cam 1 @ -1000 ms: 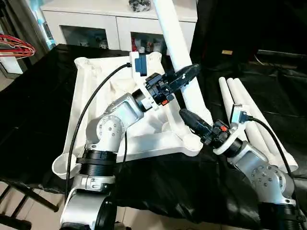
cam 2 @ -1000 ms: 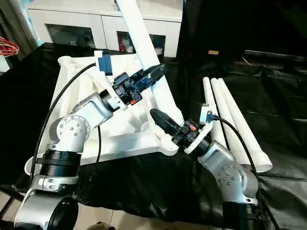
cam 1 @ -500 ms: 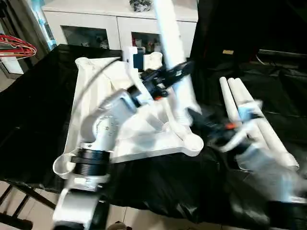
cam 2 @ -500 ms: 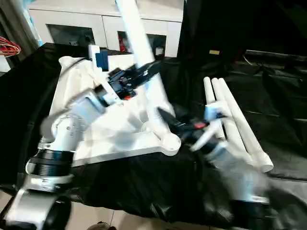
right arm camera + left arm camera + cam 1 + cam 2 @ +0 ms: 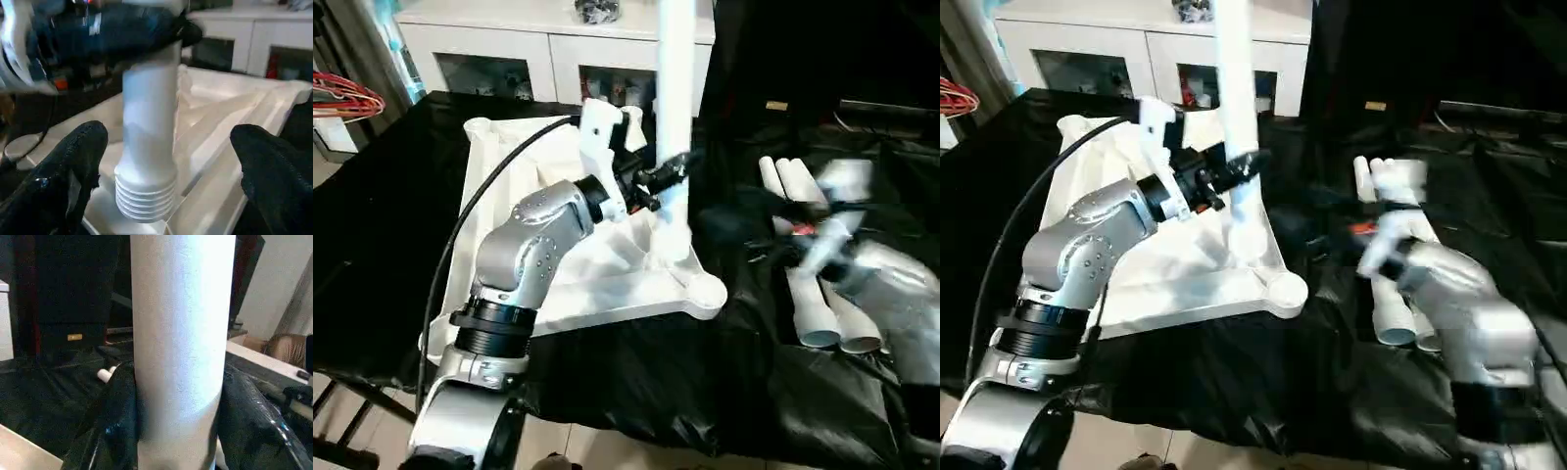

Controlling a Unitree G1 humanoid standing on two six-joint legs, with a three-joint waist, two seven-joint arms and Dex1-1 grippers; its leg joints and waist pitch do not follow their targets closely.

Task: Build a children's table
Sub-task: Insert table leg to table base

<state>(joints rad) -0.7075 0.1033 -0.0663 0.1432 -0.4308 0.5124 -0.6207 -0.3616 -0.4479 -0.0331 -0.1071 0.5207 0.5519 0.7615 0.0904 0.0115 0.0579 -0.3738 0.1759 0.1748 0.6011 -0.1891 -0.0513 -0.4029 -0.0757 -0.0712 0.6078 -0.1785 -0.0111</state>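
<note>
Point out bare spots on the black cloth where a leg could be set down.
The near cloth in front of the tabletop is bare, as is the left strip beside it. Between its corner socket and the spare legs the right gripper crowds the gap.

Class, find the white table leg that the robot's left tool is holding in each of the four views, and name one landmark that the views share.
Left eye view: table leg upright, top centre.
Right eye view: upright, left of centre.
Left wrist view: broad column up the middle.
Right wrist view: centre, threaded end lowest.
Shared landmark: the left tool clamped on it.
</note>
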